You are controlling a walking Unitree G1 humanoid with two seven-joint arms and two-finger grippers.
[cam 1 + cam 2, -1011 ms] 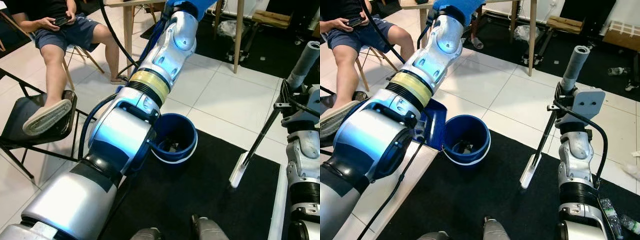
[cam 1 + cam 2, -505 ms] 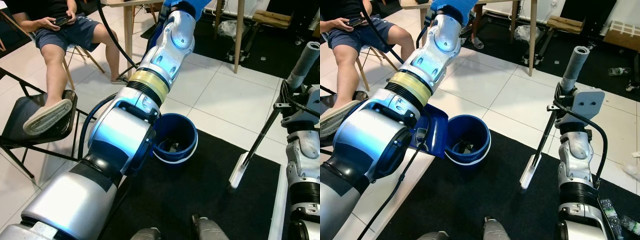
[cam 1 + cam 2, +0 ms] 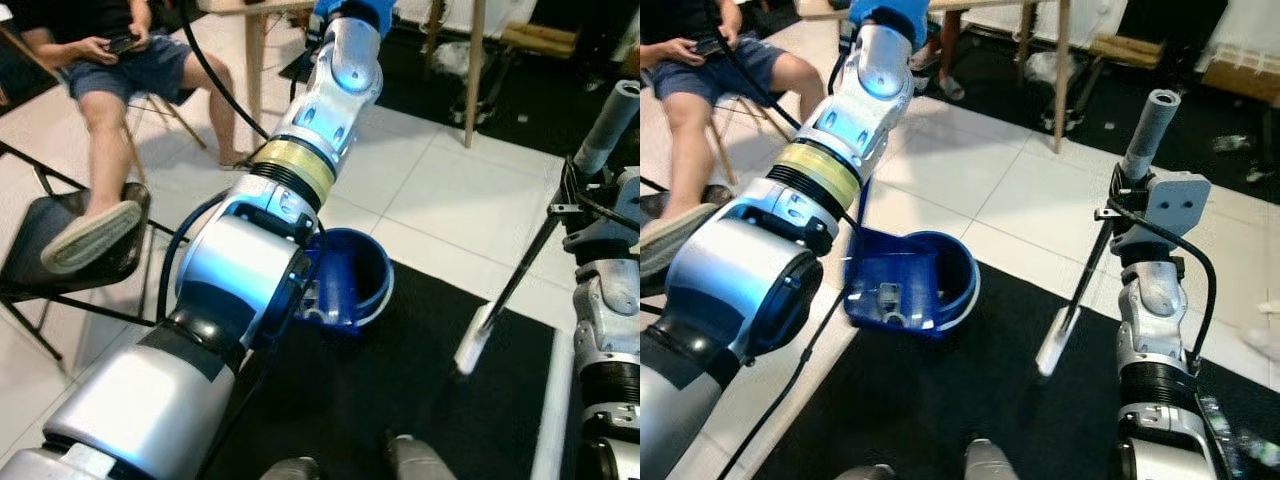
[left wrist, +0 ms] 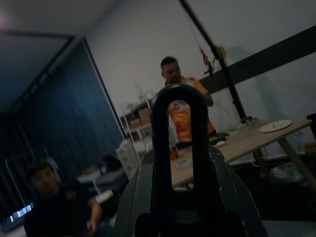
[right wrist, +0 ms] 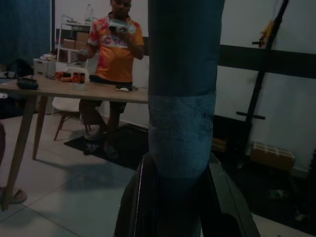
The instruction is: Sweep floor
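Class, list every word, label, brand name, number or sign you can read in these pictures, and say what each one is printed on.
No text can be read in these pictures.
Orange shirt of the person standing behind the table: a pale marking across the chest, too blurred to read.
Blue dustpan: a small pale mark inside it, too small to read.

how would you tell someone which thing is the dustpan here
Find the black mat laid on the white tiled floor ahead of the robot. At its far left corner stands a round blue bucket. The dustpan is the flat blue scoop held across the bucket's left side, unlike the thin broom at right.
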